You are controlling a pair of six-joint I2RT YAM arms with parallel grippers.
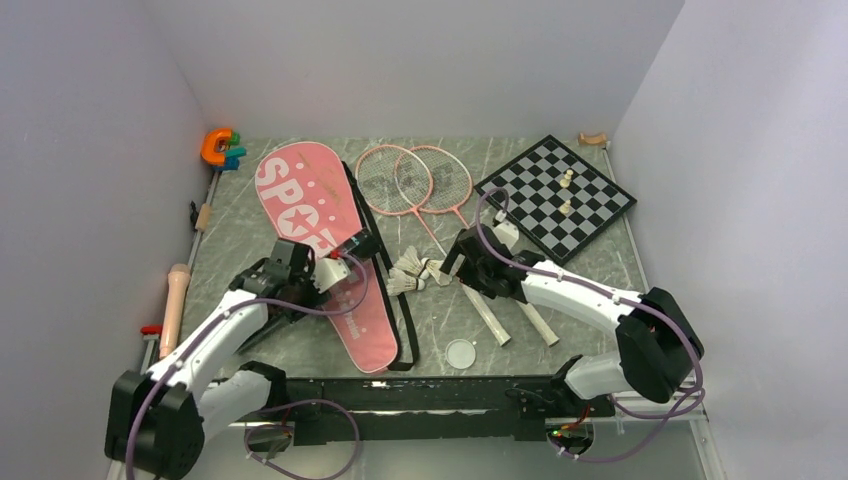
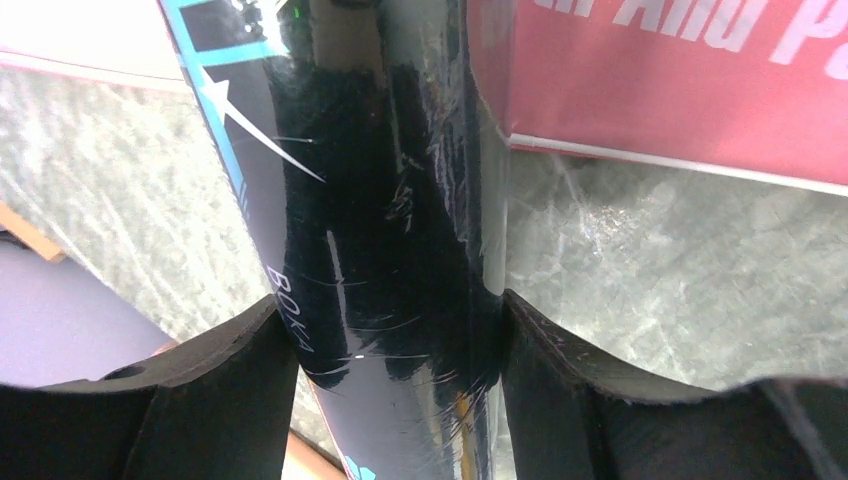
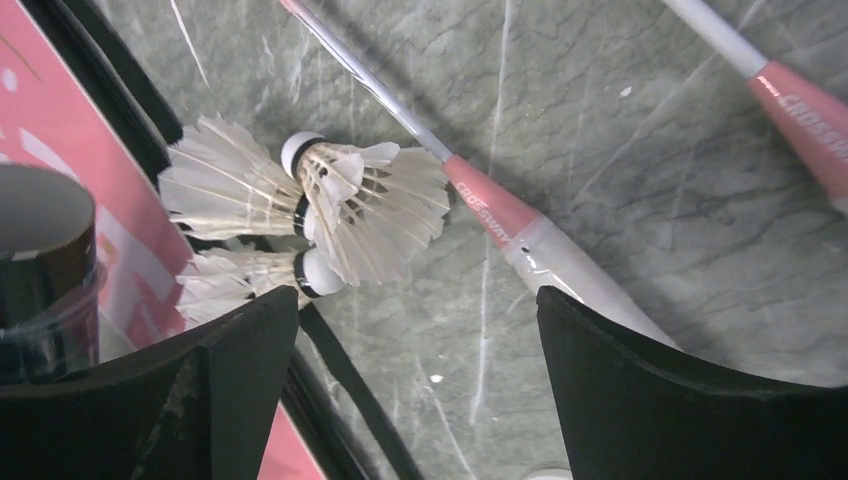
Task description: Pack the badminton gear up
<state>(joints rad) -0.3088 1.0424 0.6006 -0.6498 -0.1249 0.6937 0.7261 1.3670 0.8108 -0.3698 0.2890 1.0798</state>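
My left gripper (image 1: pixel 338 268) is shut on the long dark tube (image 2: pixel 390 250), its fingers (image 2: pixel 600 400) pressed on both sides, over the pink "SPORT" bag (image 1: pixel 310 215). The tube's open end (image 3: pixel 40 250) shows at the left of the right wrist view. A small cluster of white feather shuttlecocks (image 1: pixel 408 275) lies just right of the bag and also shows in the right wrist view (image 3: pixel 350 200). My right gripper (image 1: pixel 455 262) is open and empty just right of them (image 3: pixel 420 340). Two pink rackets (image 1: pixel 415 180) lie behind, and their white handles (image 1: pixel 490 315) run toward the front.
The bag's black strap (image 1: pixel 405 325) runs along its right edge. A clear round lid (image 1: pixel 460 352) lies near the front. The chessboard (image 1: pixel 590 215) with pale pieces sits back right. The orange C-shaped toy (image 1: pixel 216 147) is back left. A wooden peg (image 1: pixel 177 300) lies along the left edge.
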